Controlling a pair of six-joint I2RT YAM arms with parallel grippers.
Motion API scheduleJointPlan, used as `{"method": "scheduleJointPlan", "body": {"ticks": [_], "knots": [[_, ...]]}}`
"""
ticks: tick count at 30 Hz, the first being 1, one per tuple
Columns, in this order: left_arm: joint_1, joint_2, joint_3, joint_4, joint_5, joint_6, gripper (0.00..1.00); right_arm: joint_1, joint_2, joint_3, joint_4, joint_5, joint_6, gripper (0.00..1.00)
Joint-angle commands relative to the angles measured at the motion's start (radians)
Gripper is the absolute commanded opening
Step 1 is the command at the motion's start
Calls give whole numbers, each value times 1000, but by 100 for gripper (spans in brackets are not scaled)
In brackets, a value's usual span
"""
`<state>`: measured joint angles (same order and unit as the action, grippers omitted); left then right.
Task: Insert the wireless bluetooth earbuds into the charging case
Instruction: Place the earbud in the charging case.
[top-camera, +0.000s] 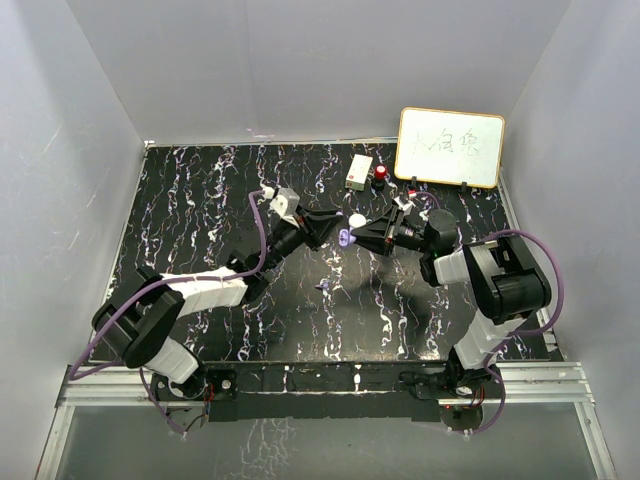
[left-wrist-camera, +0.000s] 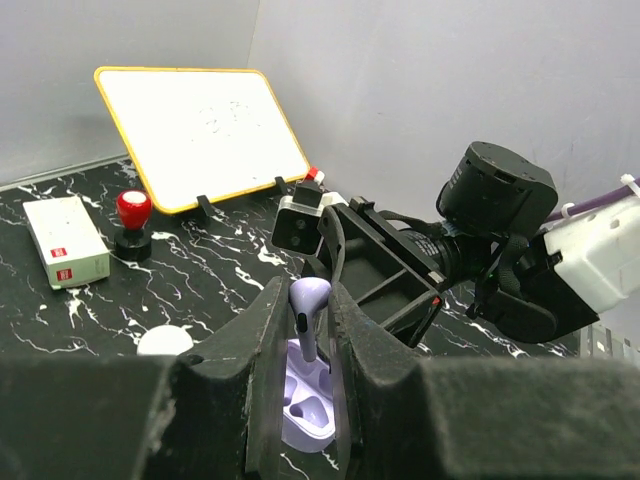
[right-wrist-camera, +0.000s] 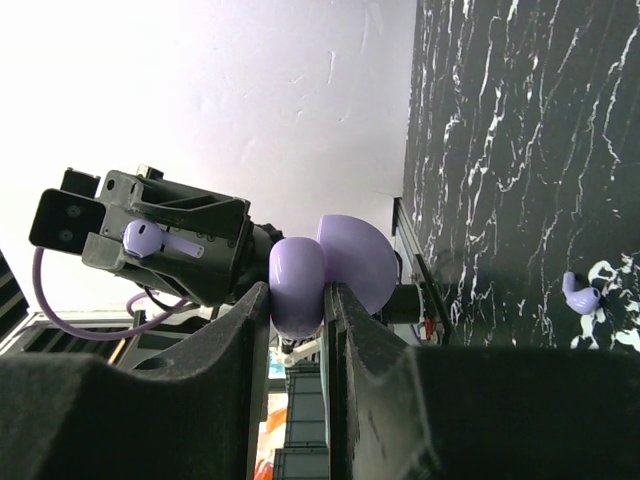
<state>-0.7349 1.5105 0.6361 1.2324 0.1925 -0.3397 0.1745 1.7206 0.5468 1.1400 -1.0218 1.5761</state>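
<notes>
The left gripper (top-camera: 335, 226) was closed to a narrow slit on the held earbud (left-wrist-camera: 309, 298), which sat between the two fingers with its head at 12 o'clock and its stem at 6 o'clock in the left wrist view, aimed at the open wells of the charging case (left-wrist-camera: 303, 412) just beneath and not yet seated. The right gripper (top-camera: 356, 238) was clamped shut on the body of that case, with the lid (right-wrist-camera: 357, 260) swung open toward 1 o'clock in the right wrist view. Both grippers met in the air a little toward 12 o'clock from the middle of the table (top-camera: 200, 230). The loose earbud (right-wrist-camera: 582, 292) lay on the tabletop at the 3 o'clock edge of the right wrist view, well apart from both grippers. Judged by looks, each bud was very light, hard and glossy, with rounded faces likely to twist or squirt out of a firm pinch. The stem or neck looked like the sounder place to hold, since it fixes the angle for the well. The case seemed rigid and best gripped across its body, because the hinged lid would probably give. The bud on the table lay low, so fingers would have to close almost at the surface
</notes>
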Motion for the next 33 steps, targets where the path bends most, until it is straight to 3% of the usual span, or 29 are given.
{"method": "scheduleJointPlan", "body": {"ticks": [1, 33], "knots": [[5, -5, -7, 105, 42, 42, 0, 11, 5, 23, 130, 26, 55, 0], [4, 132, -62, 368, 68, 106, 0, 31, 14, 55, 182, 57, 128, 0]]}}
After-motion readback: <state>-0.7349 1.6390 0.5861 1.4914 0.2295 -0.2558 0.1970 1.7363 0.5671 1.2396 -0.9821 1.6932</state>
